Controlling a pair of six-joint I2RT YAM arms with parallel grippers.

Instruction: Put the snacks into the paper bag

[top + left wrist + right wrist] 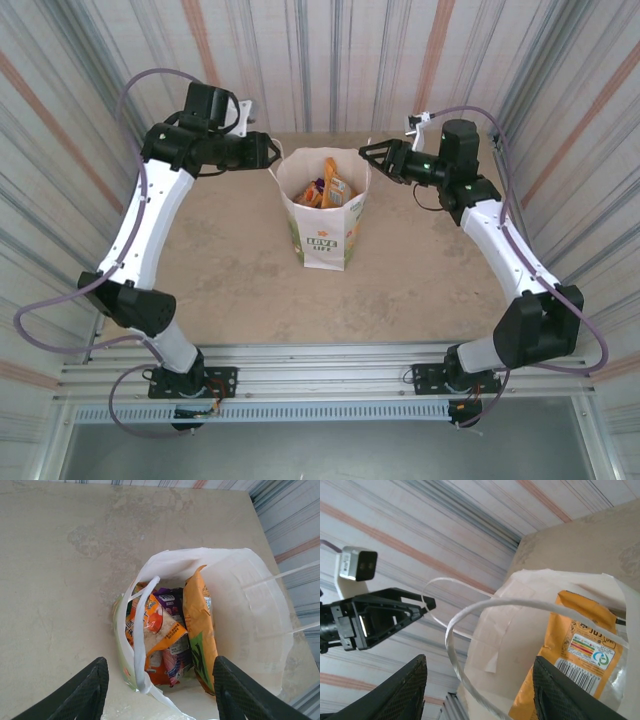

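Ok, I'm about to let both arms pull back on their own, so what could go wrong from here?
1. The thin handle loops up right by the open left pincer; it might snag and tip the paper bag.
2. The open right pincer sits close to the rim; a bump could topple the bag.
3. The tall orange packet reaches nearly to the rim and could spill if the bag leans.

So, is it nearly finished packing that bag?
Nearly, it seems. The snacks, among them an orange packet and a purple packet, sit inside the paper bag. The left gripper and right gripper flank its rim, open, holding nothing. Every packet I can see is bagged, so little seems left.
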